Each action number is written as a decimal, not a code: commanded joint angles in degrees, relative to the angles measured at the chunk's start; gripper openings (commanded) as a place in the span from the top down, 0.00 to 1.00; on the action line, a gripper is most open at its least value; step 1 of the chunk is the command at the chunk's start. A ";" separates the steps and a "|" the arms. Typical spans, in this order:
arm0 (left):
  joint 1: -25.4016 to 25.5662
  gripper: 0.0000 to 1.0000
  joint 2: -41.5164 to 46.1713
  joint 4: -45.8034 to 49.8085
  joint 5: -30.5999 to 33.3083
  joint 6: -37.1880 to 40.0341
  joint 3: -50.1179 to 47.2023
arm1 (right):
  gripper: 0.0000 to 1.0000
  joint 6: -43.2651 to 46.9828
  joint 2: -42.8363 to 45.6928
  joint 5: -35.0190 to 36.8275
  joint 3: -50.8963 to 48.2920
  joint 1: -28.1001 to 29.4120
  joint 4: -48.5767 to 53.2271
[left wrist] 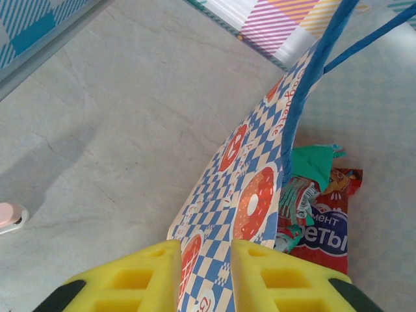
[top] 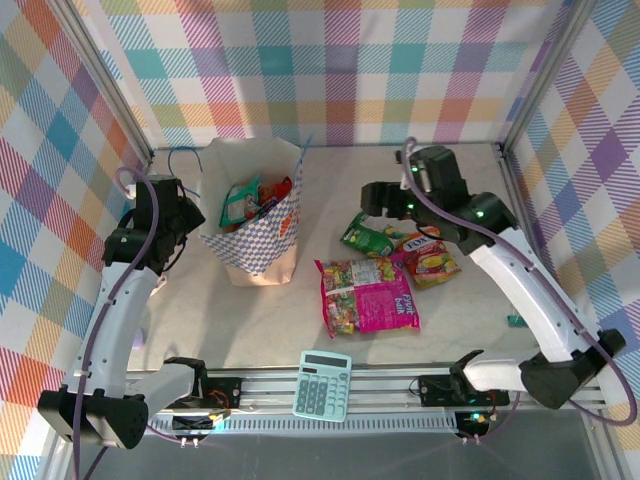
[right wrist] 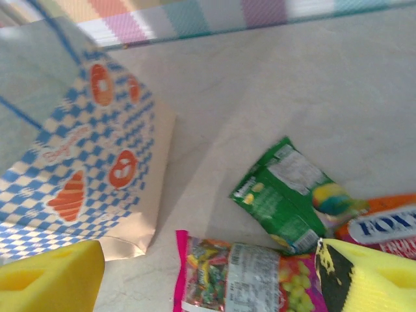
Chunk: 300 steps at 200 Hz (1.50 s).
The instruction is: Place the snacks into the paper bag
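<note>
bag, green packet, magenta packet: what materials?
The bag looks like matte paper: stiff creased walls, no glare. The green packet and magenta packet look like glossy plastic film, going by highlights and crinkles; any foil lining can't be told.

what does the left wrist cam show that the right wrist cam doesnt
Left wrist, not right wrist: the left hand part open and empty, a blue cord handle, and a red packet and teal packet inside the bag. Right wrist, not left wrist: the right hand open, and a green packet, magenta packet and orange packet lying on the table. Both: the bag's checkered side and the pale table.
</note>
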State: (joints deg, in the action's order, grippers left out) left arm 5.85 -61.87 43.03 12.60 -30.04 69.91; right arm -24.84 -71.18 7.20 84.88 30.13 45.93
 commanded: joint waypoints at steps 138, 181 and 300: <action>-0.30 0.71 -1.65 2.15 -0.48 1.13 2.34 | 0.01 -13.87 4.53 -13.88 -17.78 -19.94 2.96; -0.22 0.71 -2.02 2.50 -0.26 1.56 2.40 | 0.01 -18.67 3.92 -20.80 -24.89 -27.49 1.11; -0.22 0.70 -2.39 3.42 0.17 2.36 2.42 | 0.01 -22.36 -1.75 -24.16 -36.24 -35.09 -6.21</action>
State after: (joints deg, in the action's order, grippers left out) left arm 5.85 -64.05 45.08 12.47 -28.71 70.43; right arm -46.11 -71.48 -14.92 50.15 -4.08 42.39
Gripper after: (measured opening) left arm 0.302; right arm 0.990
